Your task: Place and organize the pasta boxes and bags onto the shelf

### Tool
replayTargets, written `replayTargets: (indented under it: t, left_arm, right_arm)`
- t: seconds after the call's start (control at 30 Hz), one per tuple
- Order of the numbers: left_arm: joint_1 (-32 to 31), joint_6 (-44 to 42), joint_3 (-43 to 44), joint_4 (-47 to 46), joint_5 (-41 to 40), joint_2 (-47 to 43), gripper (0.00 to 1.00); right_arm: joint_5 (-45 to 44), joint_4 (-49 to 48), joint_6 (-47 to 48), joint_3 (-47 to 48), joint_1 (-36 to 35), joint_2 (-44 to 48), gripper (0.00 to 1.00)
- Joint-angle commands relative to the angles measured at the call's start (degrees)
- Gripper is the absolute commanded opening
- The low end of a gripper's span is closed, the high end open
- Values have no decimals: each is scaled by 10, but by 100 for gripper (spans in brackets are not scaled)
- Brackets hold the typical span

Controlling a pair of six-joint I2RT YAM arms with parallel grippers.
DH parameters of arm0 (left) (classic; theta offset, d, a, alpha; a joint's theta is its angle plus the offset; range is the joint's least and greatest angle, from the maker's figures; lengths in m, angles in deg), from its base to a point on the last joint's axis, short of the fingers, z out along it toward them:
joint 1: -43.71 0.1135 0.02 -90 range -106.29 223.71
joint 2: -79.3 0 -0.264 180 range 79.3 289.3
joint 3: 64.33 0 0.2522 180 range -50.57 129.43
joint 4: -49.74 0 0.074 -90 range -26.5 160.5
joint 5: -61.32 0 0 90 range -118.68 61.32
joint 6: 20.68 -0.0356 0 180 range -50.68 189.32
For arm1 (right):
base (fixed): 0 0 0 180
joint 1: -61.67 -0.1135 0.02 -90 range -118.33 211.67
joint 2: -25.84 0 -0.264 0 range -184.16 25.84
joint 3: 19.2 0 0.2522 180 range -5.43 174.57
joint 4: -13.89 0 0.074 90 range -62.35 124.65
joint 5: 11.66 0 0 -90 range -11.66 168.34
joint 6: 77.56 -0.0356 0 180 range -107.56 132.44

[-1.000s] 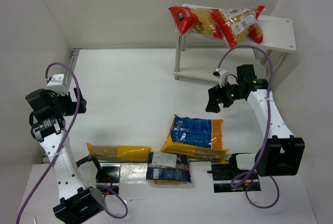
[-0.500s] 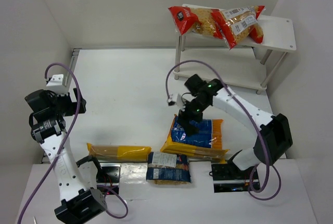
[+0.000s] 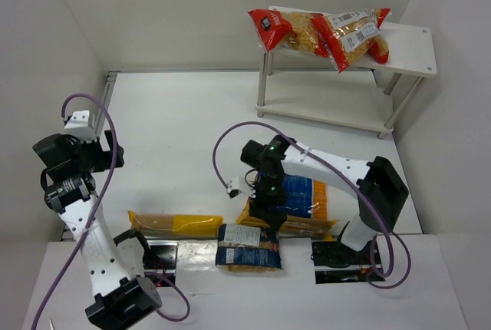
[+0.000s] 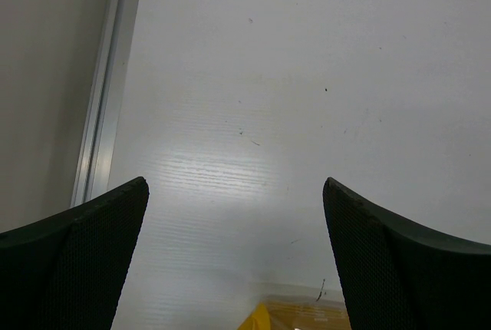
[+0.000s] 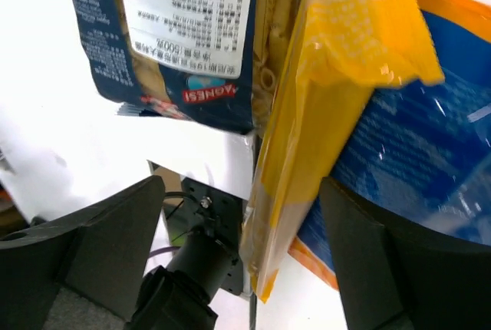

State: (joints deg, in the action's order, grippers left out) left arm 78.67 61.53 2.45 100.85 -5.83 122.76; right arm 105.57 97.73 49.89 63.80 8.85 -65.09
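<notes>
**Pickup lining up on a spaghetti pack at the near edge**

Shelving is under way, and the step in hand looks like the grab for the next pack. On the desk (image 3: 176, 115), the shelf (image 3: 410, 42) stands in the far right corner. Its top board carries two clear red-ended bags (image 3: 288, 31) (image 3: 354, 34), one lying across the other, and its lower tier is bare.

Four packs wait along the near edge:
- One large flat blue-and-orange bag (image 3: 307, 196), right of the middle.
- Two long yellow spaghetti packs: one (image 3: 175, 224) toward the left, the other (image 5: 307, 153) lying partly over the blue-and-orange bag.
- One small dark-blue pack (image 3: 247, 245), between the two yellow ones.

The right gripper (image 5: 242, 192) is low over that cluster. Its fingers are spread wide to either side of the right-hand yellow pack's end and are not clamped on it.

The next move probably calls for closing on that thin end alone, then drawing the pack out without dragging the bag beneath it.

The left gripper (image 4: 234, 192) hangs over the desk's left side, fingers fully apart and holding nothing.
</notes>
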Motion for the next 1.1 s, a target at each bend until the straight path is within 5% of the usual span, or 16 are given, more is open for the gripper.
replayTargets:
  t: [0.0, 0.37, 0.7, 0.8, 0.83, 0.93, 1.07]
  left_arm:
    - [8, -14, -2, -17, 18, -7, 100]
    - [8, -14, -2, -17, 18, -13, 100]
    - [8, -14, -2, -17, 18, -13, 100]
    - [8, -14, -2, -17, 18, -13, 100]
    - [8, -14, -2, -17, 18, -13, 100]
    - [8, -14, -2, -17, 18, -13, 100]
    - [8, -14, -2, -17, 18, -18, 100]
  right_arm:
    - [17, 16, 6, 21, -12, -35, 87]
    - [6, -39, -7, 20, -48, -92, 65]
    - [-91, -96, -63, 12, -48, -93, 70]
    - [-91, -104, -80, 6, -48, -103, 42]
    - [-91, -104, -80, 6, -48, -117, 24]
    - [-86, -104, -80, 24, -48, -137, 1]
    - [-94, -122, -80, 77, -48, -137, 0]
